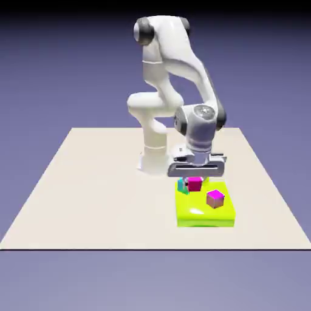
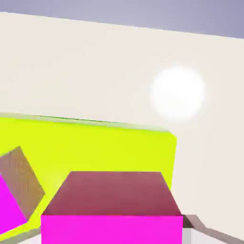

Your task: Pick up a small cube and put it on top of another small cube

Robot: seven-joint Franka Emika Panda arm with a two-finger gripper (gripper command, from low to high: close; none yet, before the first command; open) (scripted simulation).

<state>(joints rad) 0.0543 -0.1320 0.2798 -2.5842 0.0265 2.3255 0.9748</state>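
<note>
We've got the magenta cube [image 1: 194, 184] clamped in the gripper [image 1: 195, 181], one finger on each side. It sits at the yellow-green block's [image 1: 205, 212] robot-side edge, nearer the exterior view's left corner than the right one. Can't tell whether its underside touches the block or is just off it. In the hand view it's large at the bottom centre: bright magenta top face, duller, darker pink side face beyond, sitting level between the fingertips. Just beside it, toward the exterior view's left, we see the cyan cube [image 1: 183, 186] by that same corner of the block, partly hidden, so we can't say if it touches anything of ours. The cube with magenta top and brown sides [image 1: 215, 199] rests on the block near its exterior view's right edge, apart from our held one and turned at an angle to the block's edges. Hand view shows it cut off at the left border. Block lies flat on the bench [image 1: 97, 200], toward the bench's exterior-view right side and nearer its front edge than its back. White arm [image 1: 164, 103] comes over from the base at the bench's far side, hand pointing down above the block. Hand view also has a round white glare spot on the bench.
</note>
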